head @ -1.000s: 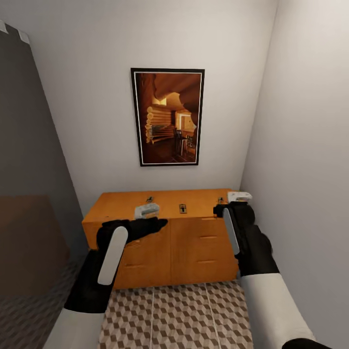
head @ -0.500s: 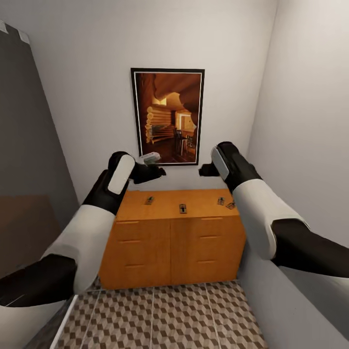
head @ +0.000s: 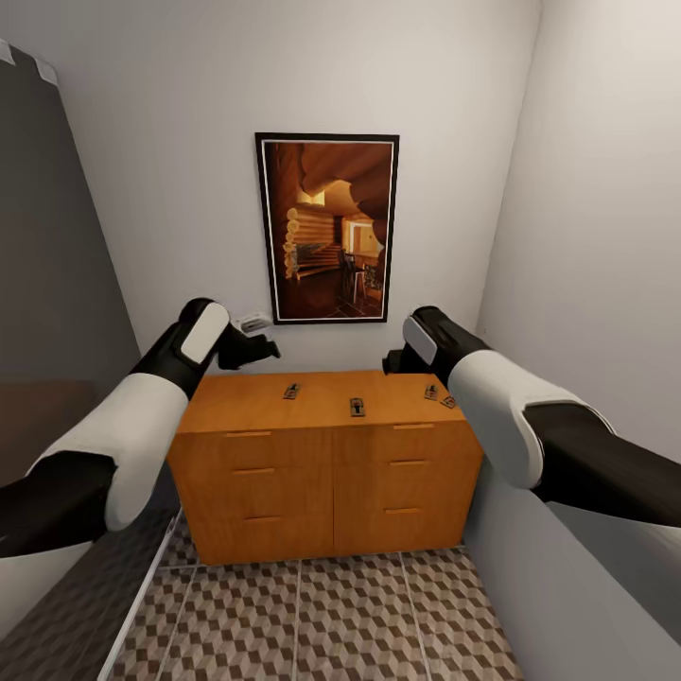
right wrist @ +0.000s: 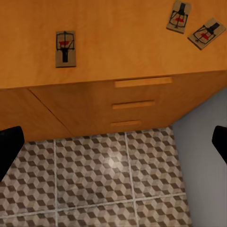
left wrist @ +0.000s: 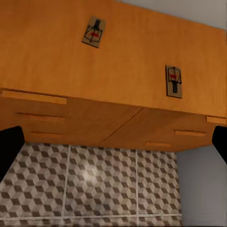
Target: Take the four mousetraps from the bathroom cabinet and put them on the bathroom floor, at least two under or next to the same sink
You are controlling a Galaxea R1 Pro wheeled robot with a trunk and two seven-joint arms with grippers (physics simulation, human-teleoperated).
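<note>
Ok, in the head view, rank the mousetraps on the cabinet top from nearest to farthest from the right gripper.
1. The right-end pair of mousetraps, beside the right gripper; the two are too close together to rank.
2. The middle mousetrap, near the front edge of the cabinet.
3. The left mousetrap, toward the left gripper.

Framed picture [head: 327, 228] on white wall [head: 189, 142]
</note>
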